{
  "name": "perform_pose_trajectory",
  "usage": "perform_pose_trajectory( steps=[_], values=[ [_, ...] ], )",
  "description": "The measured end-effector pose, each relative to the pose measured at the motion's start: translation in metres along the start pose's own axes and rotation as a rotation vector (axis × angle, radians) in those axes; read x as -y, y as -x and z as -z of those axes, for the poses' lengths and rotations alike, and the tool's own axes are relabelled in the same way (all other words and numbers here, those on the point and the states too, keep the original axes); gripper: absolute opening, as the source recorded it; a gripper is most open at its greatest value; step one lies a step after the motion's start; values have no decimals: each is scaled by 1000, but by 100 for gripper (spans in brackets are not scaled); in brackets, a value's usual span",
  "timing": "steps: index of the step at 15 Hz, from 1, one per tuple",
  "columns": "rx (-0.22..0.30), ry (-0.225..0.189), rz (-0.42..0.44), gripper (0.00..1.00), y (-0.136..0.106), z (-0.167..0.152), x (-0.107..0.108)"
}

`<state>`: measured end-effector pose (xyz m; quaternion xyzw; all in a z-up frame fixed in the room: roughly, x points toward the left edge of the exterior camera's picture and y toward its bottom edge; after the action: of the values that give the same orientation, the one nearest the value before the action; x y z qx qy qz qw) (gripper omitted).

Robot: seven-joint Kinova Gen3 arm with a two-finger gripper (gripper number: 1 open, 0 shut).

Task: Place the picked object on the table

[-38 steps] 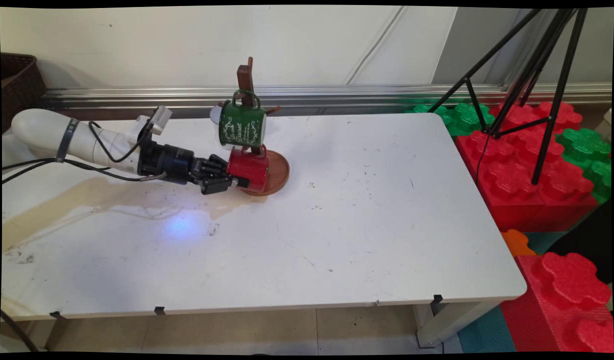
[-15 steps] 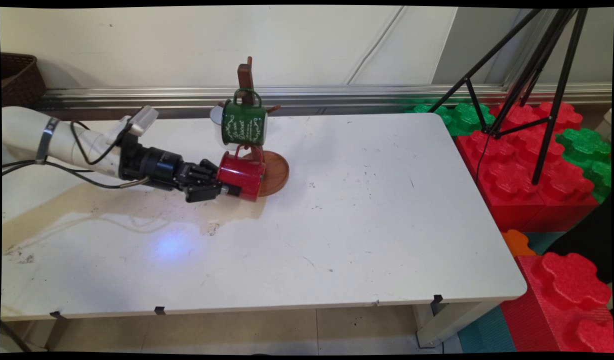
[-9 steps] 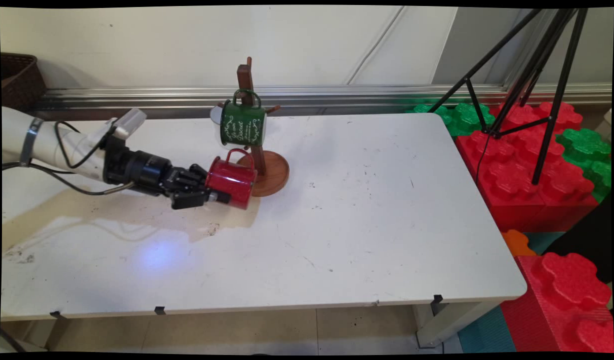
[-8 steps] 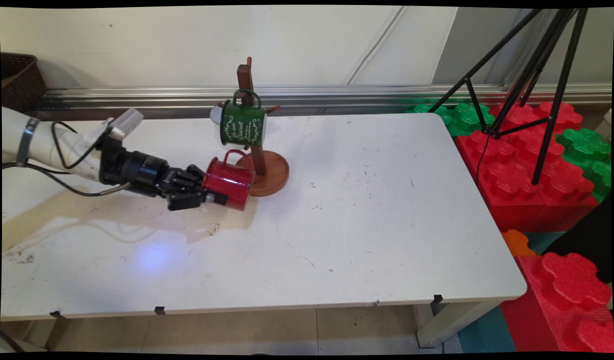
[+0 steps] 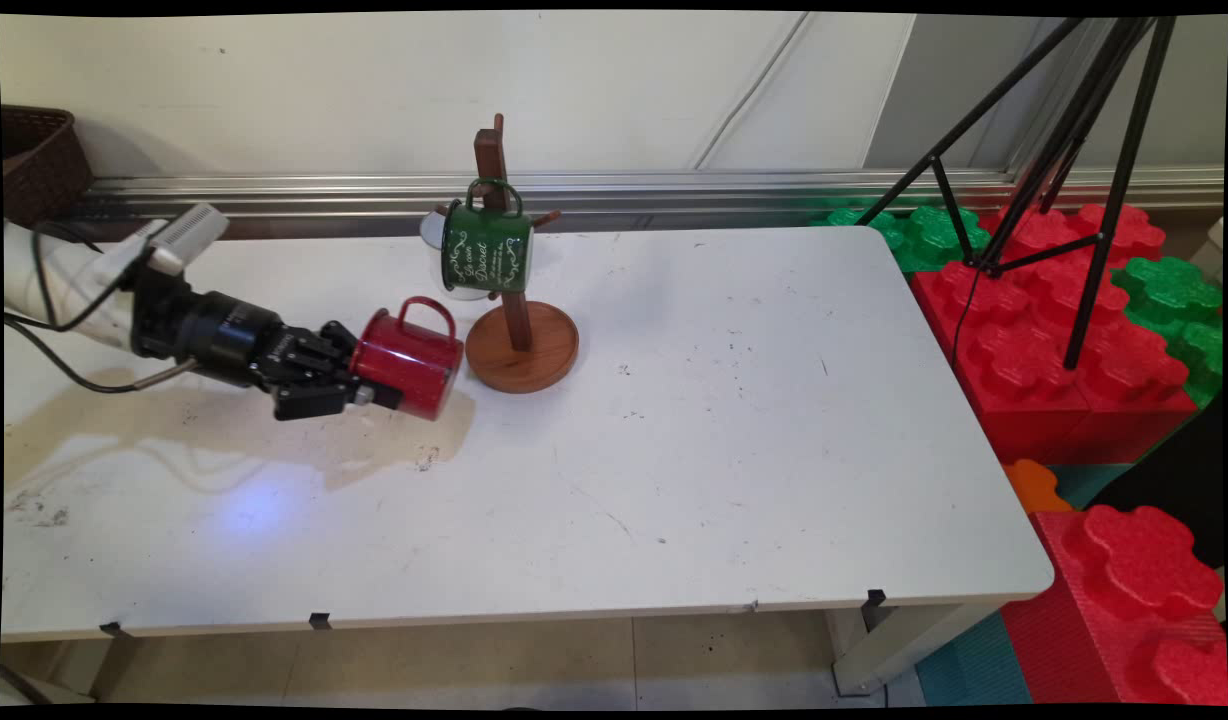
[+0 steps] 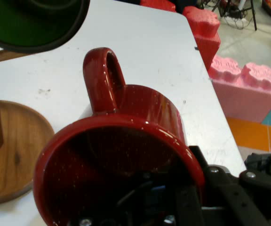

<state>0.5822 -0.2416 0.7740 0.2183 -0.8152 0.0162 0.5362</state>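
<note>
My gripper [image 5: 369, 392] is shut on the rim of a red mug [image 5: 407, 358], which lies on its side in the air just above the table, handle up. In the hand view the red mug [image 6: 126, 141] fills the middle, its open mouth toward the camera, and my gripper [image 6: 173, 207] clamps its lower rim. Right of the mug stands a wooden mug tree [image 5: 519, 335] with a round base. A green mug [image 5: 486, 247] hangs from one of its pegs, and a white mug [image 5: 436, 232] shows behind it. The tree's base [image 6: 11, 150] and the green mug [image 6: 27, 23] sit at the hand view's left.
The white table [image 5: 724, 420] has a pale brown shadow [image 5: 174, 420] under the arm. A dark woven basket [image 5: 39, 160] stands at the back left. Big red and green toy bricks [image 5: 1064, 330] and a black tripod [image 5: 1064, 160] stand off the table's right side.
The arm has drawn back to the left with the red mug in its grip, pulling it off the mug tree. The green mug has swung back to hang straight.
</note>
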Motion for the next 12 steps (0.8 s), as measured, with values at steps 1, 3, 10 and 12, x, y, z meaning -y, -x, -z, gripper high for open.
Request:
perform_pose_trajectory(
  steps=[1, 3, 10, 12],
  values=[
    [10, -5, -12, 0, -1, 8, -1],
    [23, -11, -27, 0, -2, 17, -2],
    [97, -52, -82, 0, -4, 52, -4],
    [121, -63, -99, 0, -5, 61, -4]
  ],
)
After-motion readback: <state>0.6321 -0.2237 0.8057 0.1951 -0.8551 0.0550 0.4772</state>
